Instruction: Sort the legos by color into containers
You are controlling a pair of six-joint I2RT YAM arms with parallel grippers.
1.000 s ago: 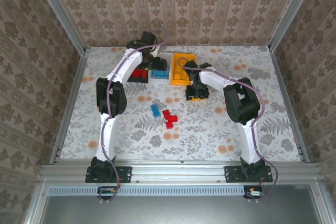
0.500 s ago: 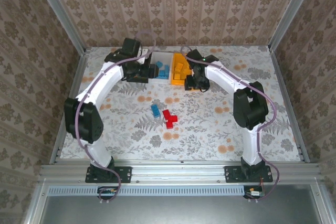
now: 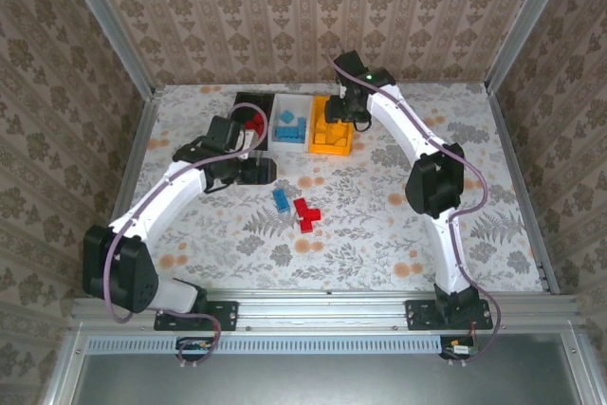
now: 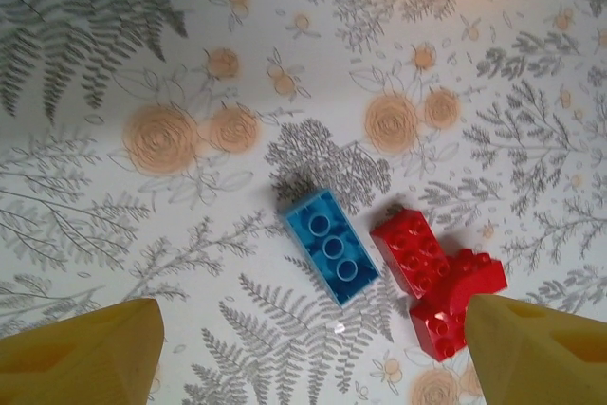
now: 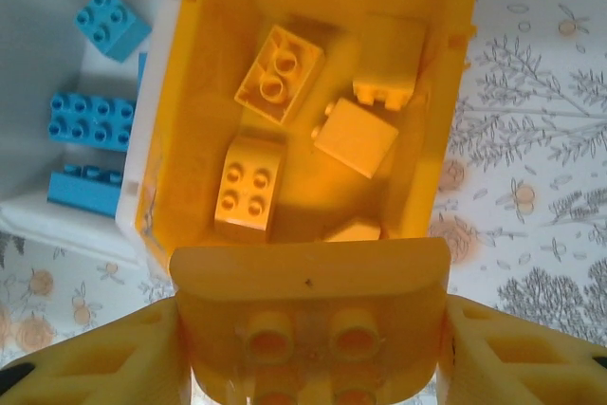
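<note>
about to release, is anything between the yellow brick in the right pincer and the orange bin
Nothing visible does. The right pincer holds the yellow brick above the open orange bin; a few yellow bricks lie inside, leaving bare floor.

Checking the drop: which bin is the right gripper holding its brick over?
The orange bin, rightmost of three. The right gripper grips a yellow brick above it, not above the white bin.

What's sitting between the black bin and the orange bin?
The white bin, holding blue bricks, stands between them, plain in the top view.
</note>
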